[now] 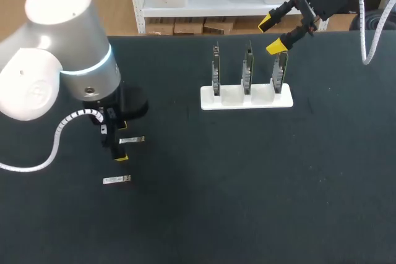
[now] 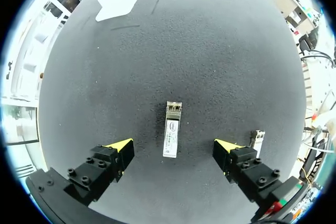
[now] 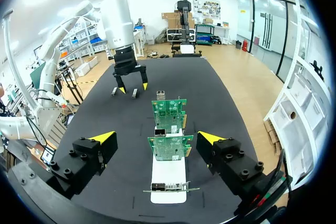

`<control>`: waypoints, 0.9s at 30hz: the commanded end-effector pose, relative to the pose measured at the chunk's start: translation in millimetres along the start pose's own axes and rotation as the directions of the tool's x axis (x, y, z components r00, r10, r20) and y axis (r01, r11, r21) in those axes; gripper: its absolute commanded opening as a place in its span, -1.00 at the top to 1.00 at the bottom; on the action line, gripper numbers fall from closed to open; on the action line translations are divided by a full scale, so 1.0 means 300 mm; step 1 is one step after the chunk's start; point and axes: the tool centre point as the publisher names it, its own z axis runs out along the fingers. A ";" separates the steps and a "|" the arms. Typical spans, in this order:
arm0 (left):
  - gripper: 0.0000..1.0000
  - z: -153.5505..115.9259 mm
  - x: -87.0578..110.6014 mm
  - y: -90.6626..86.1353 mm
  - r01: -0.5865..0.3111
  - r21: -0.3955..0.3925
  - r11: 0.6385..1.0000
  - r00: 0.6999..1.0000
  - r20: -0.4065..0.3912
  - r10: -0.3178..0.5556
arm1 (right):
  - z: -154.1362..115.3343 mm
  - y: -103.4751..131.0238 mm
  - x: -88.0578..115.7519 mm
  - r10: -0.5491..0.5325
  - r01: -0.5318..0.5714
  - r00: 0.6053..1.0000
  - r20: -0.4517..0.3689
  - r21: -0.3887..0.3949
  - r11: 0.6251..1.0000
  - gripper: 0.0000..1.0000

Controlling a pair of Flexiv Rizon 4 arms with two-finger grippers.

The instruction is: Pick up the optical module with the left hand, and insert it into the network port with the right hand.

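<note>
Our left gripper [image 2: 173, 149], wide open and empty, straddles the slim silver metal optical module [image 2: 172, 129] on the matte black table [image 2: 210, 51]; 1 finger [image 2: 242, 163] partly hides a 2nd module [image 2: 256, 139]. Our right gripper [image 3: 156, 139], open and empty, faces 3 green circuit boards [image 3: 169, 148].

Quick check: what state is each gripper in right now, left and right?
Left gripper: open, straddling an optical module without touching it.
Right gripper: open, holding nothing.
</note>
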 end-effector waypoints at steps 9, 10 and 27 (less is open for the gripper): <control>-1.00 0.009 -0.004 0.000 -0.001 0.006 1.000 1.000 -0.013 0.001 | 0.000 0.003 0.001 -0.001 0.001 1.000 0.001 0.003 1.000 -1.00; -1.00 0.010 -0.004 0.000 -0.001 0.007 1.000 1.000 -0.013 0.001 | 0.000 0.003 0.001 -0.001 0.001 1.000 0.001 0.003 1.000 -1.00; -1.00 0.011 -0.018 -0.004 -0.007 0.011 1.000 1.000 -0.018 0.007 | 0.000 0.003 0.001 -0.001 0.001 1.000 0.001 0.003 1.000 -1.00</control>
